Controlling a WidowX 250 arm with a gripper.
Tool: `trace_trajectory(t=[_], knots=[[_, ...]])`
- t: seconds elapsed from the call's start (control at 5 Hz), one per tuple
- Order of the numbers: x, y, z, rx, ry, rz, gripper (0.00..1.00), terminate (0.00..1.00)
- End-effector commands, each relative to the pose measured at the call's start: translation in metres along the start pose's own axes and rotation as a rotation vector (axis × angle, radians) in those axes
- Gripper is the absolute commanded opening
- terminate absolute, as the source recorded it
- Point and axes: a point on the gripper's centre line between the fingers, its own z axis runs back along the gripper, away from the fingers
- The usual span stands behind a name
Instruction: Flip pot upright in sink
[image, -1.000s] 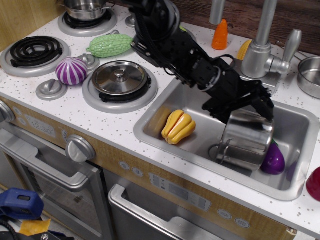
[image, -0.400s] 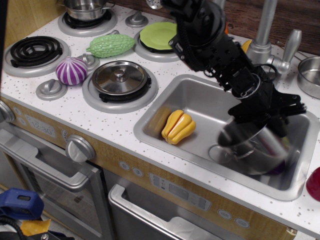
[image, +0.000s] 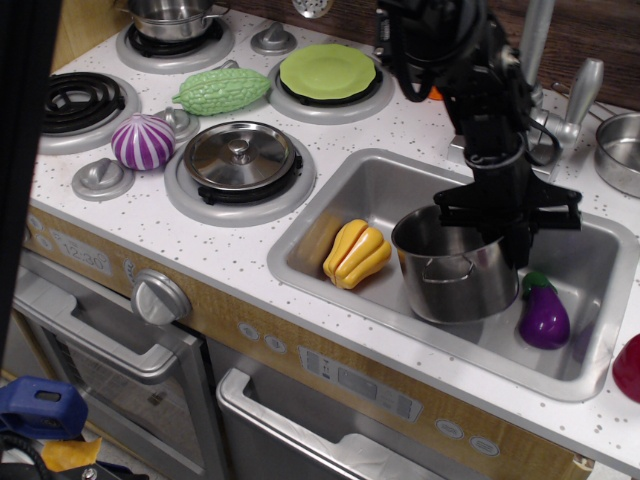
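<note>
With its mouth turned upward in the sink (image: 590, 262), the pot (image: 455, 265) is gripped at its right rim by fingers (image: 512, 232) directly above.

Yellow squash (image: 356, 253), purple eggplant (image: 543, 318) (apart), green plate (image: 327, 71)

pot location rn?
The pot stands upright in the sink, between the yellow squash and purple eggplant, gripper at its rim.

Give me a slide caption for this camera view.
Gripper holds the pot upright in the sink.
</note>
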Motion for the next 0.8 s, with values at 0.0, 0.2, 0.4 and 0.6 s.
trace_trajectory(t=[0.0, 0.2, 0.4, 0.6], knots=[[0.0176, -0.0129, 0.0109, 0.034, -0.125, 0.028, 1.0, 0.0], [0.0176, -0.0129, 0.0109, 0.034, -0.125, 0.028, 1.0, 0.0], [0.0176, -0.0129, 0.0109, 0.034, -0.125, 0.028, 1.0, 0.0], [0.0176, -0.0129, 0.0109, 0.034, -0.125, 0.028, 1.0, 1.0]])
